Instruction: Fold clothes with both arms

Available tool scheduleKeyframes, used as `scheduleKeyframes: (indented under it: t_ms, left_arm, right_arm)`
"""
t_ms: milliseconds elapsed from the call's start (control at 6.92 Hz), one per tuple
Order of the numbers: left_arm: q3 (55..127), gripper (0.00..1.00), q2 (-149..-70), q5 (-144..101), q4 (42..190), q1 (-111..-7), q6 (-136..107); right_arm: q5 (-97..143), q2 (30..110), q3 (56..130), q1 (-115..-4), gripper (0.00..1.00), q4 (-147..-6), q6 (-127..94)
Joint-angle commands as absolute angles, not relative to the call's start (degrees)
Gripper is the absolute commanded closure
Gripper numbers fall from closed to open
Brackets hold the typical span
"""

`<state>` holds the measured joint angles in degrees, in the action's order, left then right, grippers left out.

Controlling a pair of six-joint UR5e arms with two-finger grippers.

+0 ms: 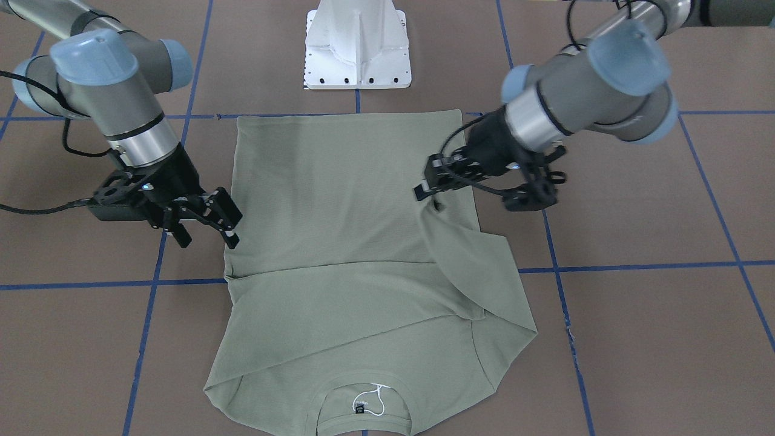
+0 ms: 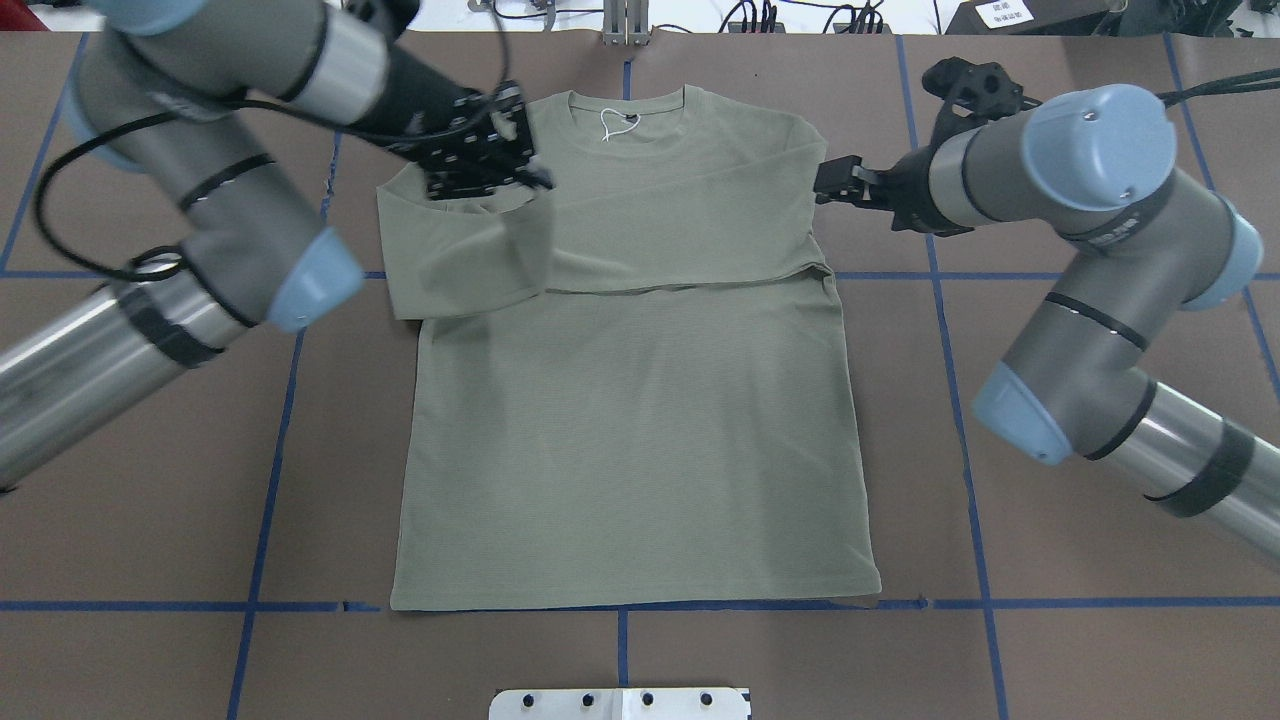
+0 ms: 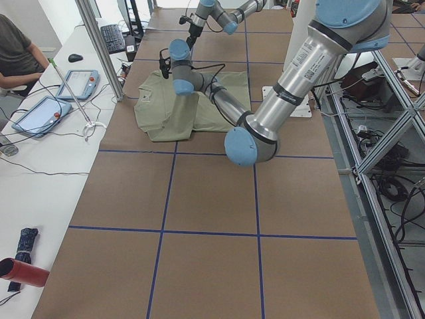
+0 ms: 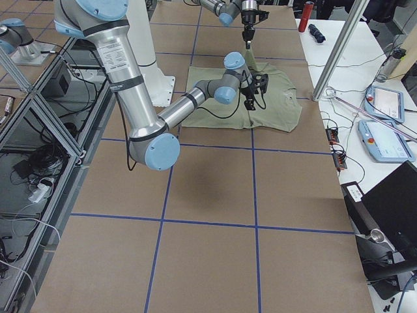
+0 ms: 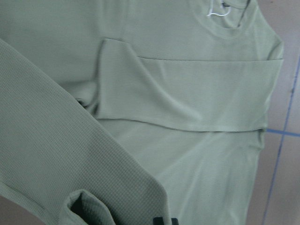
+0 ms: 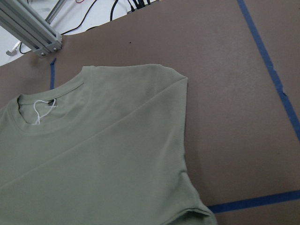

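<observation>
Nearest the robot, at 6 o'clock, the hem of the sage-green long-sleeved shirt lies flat and square on the brown table. Nothing looks at risk there unless a hard pull higher up drags the whole body.

Past mid-table, the right sleeve is laid as a band across the chest. The left sleeve rises off the table at 10 o'clock, pinched in the left gripper. Its jaws are closed on the fabric near the cuff (the wrist camera shows knit draped right against a dark fingertip).

That pinch looks shallow. If it slips mid-carry, the sleeve would likely drop in a heap short of the chest. If the carry runs too low or too fast, it could ruck the shoulder or skew the right sleeve band under it.

At 2 o'clock the right gripper is moving away just beside the shirt's edge, jaws spread and empty. A careless dip there could catch the shoulder fold.

Farthest, at 12 o'clock, the neck label and its string loop lie undisturbed.
</observation>
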<state>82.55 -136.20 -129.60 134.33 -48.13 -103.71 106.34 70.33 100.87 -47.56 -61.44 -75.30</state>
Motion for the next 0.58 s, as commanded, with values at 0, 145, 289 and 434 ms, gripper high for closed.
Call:
scheduleKeyframes:
  t_ms: [0,145,289,434]
  left_arm:
    - [64.7,1.0,-153.3,-112.2,138.5,-39.9,-110.4]
    - [61.2,1.0,-154.2,-104.3,142.3,-35.7,-112.2]
    - [56.6,1.0,-156.1,-99.1,144.3,-32.6,-112.4]
    - [53.9,1.0,-156.4,-97.5,146.4,-31.2,-112.3]
  right_arm:
    - [117.8,81.8,101.2,-55.5,0.0,-51.5,-65.2]
    - [120.2,83.5,101.1,-57.5,0.0,-51.0,-63.7]
    - [120.2,83.9,101.1,-57.7,0.0,-51.0,-63.5]
    - [120.1,84.3,101.0,-57.7,0.0,-50.9,-63.5]
